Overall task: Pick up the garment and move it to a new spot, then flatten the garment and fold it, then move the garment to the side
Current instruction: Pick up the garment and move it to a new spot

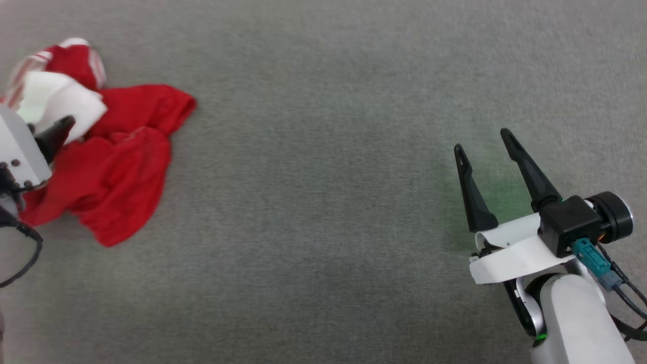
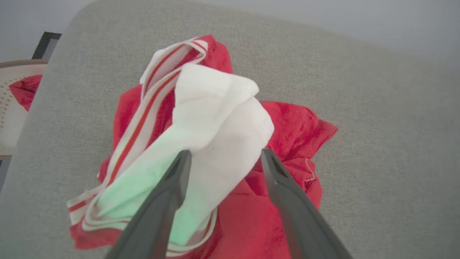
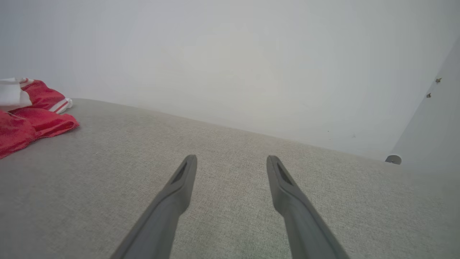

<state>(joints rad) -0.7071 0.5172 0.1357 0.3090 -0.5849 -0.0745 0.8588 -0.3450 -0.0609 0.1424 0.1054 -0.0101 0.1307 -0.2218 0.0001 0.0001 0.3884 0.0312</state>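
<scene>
**Position.** The garment lies crumpled in a heap on the grey surface, directly ahead of and under the left pincer. It is well apart from the right pincer, off to that pincer's left.

**Pincer state.** The left pincer is spread, its fingers standing either side of the raised white sleeve and nothing pinched. Whether the fingers touch the cloth cannot be told. The right pincer is spread and empty above bare surface.

**Handling.** Judged as light, soft and limp knit cloth. It will sag and drape when lifted, will not hold a shape, and is not fragile. Layers may slide over each other, so a shallow pinch could catch one layer only.

**Grip point.** The bunched white sleeve between the left fingers offers the thickest fold. The striped trim, just left of the left finger, is a firmer edge.

**Markings.** No brand, label or readable writing shows.
</scene>
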